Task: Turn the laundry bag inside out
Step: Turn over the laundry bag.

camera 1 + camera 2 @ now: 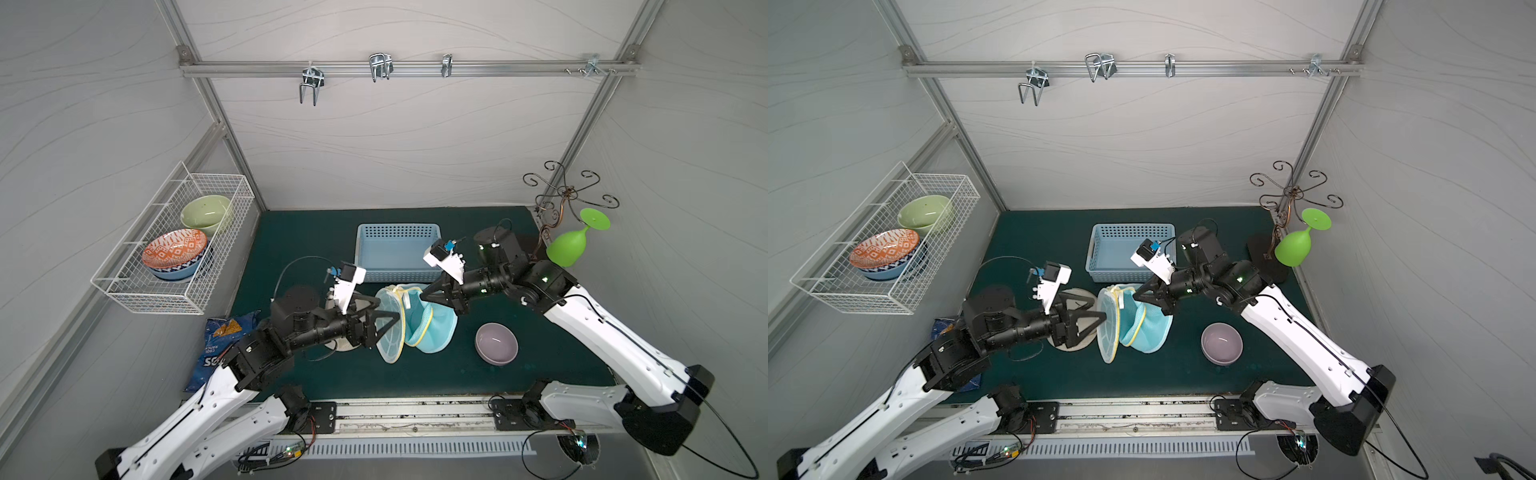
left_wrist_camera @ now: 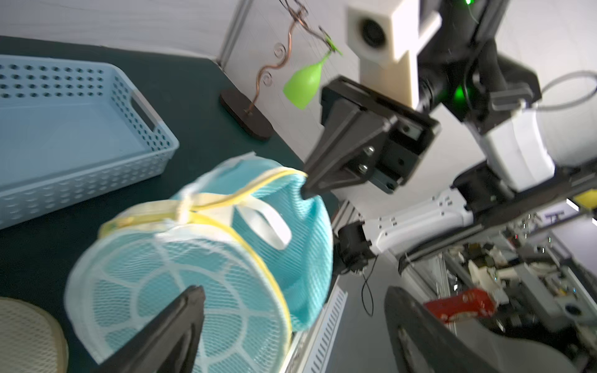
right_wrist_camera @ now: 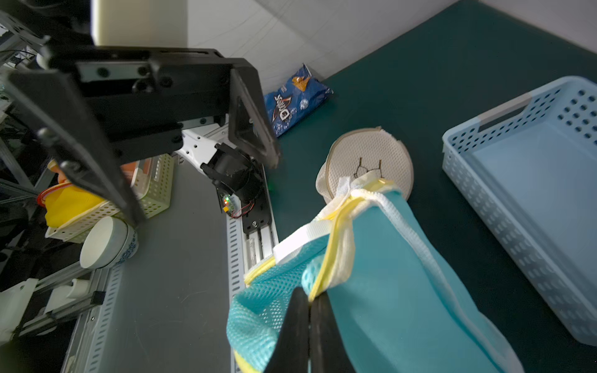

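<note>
tabletop (image 1: 311, 232): dark green mat inside a pale-walled booth, with a rail of hooks on the far wall.
laundry bag (image 1: 432, 330): mid-tabletop, just near of the blue basket (image 1: 399, 276), between the round pad (image 3: 371, 151) on the left and the purple bowl (image 1: 496, 344) on the right. its top edge is lifted and its lower part sags onto the mat.
bag build: teal mesh body, yellow trim (image 2: 258, 263) along the edges, a white-netted round end panel facing left, and a white strap (image 2: 268, 222) on the side.
right tool (image 3: 310, 300): jaws closed tight on the bag's yellow-trimmed edge, holding it up.
left tool (image 1: 388, 312): jaws spread wide with nothing in them, right by the round end panel. whether a tip touches the net is unclear.
handling: likely very light and floppy. only the trimmed rings look stiff enough to keep shape, and open mesh may snag on a tip.
where to grip: probably the trimmed edge or the strap, since bare mesh would just stretch.
step in hand: seemingly one tool keeps the rim up while the other goes for the end panel, to push or pull it through.
</note>
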Tool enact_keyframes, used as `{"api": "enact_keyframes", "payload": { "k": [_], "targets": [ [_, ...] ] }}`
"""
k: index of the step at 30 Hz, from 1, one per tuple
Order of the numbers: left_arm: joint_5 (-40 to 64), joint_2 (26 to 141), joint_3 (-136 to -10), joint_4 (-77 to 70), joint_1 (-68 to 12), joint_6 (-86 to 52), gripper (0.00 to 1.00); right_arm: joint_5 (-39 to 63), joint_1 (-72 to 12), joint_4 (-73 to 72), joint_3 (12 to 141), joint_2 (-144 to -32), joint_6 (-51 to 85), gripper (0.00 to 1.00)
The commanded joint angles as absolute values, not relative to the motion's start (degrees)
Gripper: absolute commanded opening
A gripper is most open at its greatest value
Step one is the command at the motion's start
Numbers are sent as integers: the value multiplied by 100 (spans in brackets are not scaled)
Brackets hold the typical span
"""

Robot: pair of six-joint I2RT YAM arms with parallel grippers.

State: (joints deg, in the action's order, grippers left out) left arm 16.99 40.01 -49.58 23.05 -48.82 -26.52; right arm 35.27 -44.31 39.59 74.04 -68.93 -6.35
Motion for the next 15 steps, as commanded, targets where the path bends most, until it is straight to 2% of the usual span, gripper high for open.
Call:
{"api": "enact_keyframes", "payload": {
  "k": [1,6,9,11,12,13,15],
  "targets": [
    [-47,4425,-5109,2882,-5863,-2028,88,3926,-4482,3788,7259,-6795,-740,0],
    [-1978,4869,-5246,3293,-6588,-2032,84,4199,-4490,3770,7205,-6837,-782,0],
    [-2147,4977,-5263,3076,-6601,-1907,87,4231,-4491,3712,7164,-6854,-753,0],
    [-2140,5136,-5285,2965,-6601,-1870,84,4309,-4487,3709,7167,-6882,-761,0],
    [-2173,5265,-5312,2960,-6600,-1871,76,4320,-4491,3694,7167,-6888,-767,0],
    [-2166,5346,-5330,2947,-6594,-1876,63,4275,-4487,3685,7148,-6890,-764,0],
    [-2075,5449,-5409,3007,-6601,-1937,20,4230,-4478,3636,7105,-6901,-777,0]
  ]
}}
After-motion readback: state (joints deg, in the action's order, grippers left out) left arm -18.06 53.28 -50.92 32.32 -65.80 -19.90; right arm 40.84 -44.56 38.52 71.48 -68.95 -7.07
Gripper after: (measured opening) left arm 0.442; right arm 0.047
